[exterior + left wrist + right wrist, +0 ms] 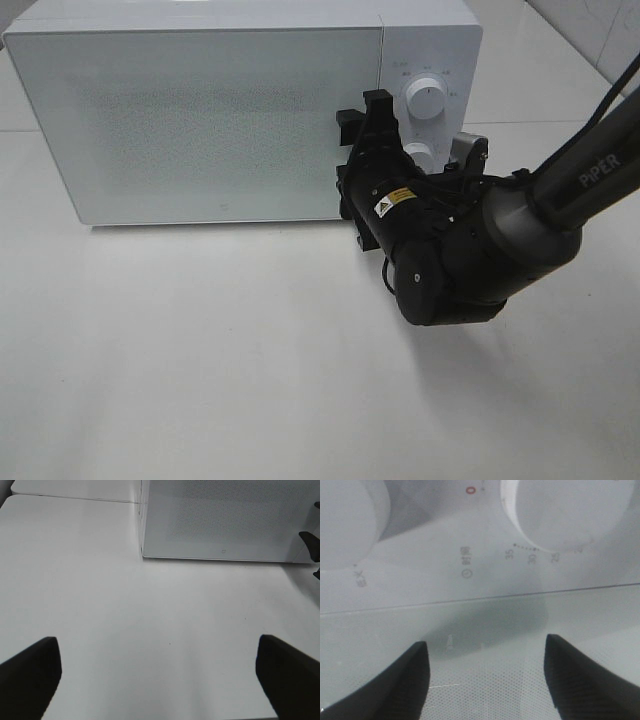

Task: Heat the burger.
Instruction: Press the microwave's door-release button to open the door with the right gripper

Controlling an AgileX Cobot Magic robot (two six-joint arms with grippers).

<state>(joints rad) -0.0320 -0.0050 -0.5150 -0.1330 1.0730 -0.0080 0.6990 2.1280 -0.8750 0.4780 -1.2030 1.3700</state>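
Presently listed: one white box-shaped microwave oven (200, 120), its frosted speckled door (210, 130) shut, standing on a white table top (200, 360). Burger: not visible in any view; none lies on the exposed table, and the door hides the cavity, so whether it sits inside cannot be told, though that seems likely. Right gripper (485, 647): black jaws parted, nothing between them, held close against the oven front on the door side of the thin seam (480, 599) dividing door from control panel. Round white timer knob (560, 510), ringed with minute marks, lies just across that seam, down the panel from the middle of the jaws; second round white knob (345, 520) beside it. Judged next item: a short shift across the seam to bracket the timer knob, the right arm being by far the nearer. Left gripper (157, 645): jaws spread wide, empty, above bare table, well apart from the panel
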